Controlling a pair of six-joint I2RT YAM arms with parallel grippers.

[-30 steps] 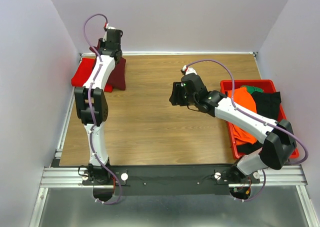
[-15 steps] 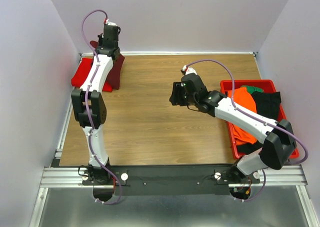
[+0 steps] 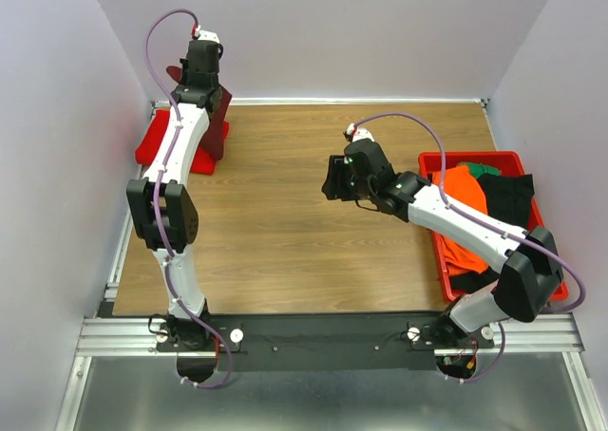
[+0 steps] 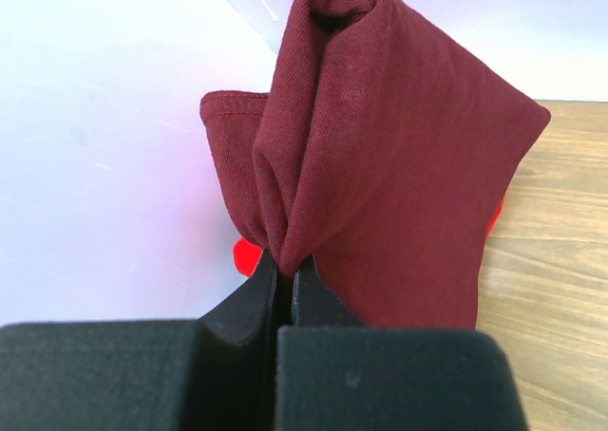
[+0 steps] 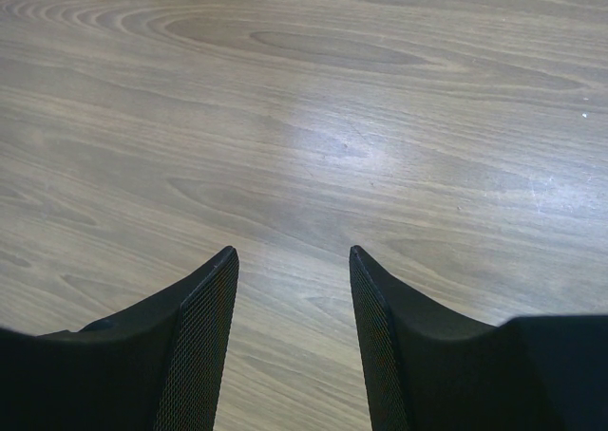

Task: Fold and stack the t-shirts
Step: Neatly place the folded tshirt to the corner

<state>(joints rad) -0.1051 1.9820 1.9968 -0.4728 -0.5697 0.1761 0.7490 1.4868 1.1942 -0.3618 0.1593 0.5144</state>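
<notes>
lifted higher than a second ago, my left tool (image 4: 283, 263) has drawn the maroon t-shirt (image 4: 399, 165) up at the upper left of the overhead frame. it hangs there in a limp bunch over the red t-shirt (image 3: 152, 146), which lies flat at the left edge of the worktop (image 3: 285, 222). that tool is clamped tight on a gathered fold of the maroon cloth. the fabric looks light, soft and floppy. it will sag and twist from a single pinch, so i judge it wants holding at a hem or shoulder edge, ideally by two corners. my right tool (image 5: 293, 260) has not moved, jaws apart and holding nothing over bare wood mid-frame. the red bin (image 3: 503, 154) at the right holds an orange garment (image 3: 465, 189), black cloth (image 3: 513, 198) and a scrap of green (image 3: 489, 169).
</notes>
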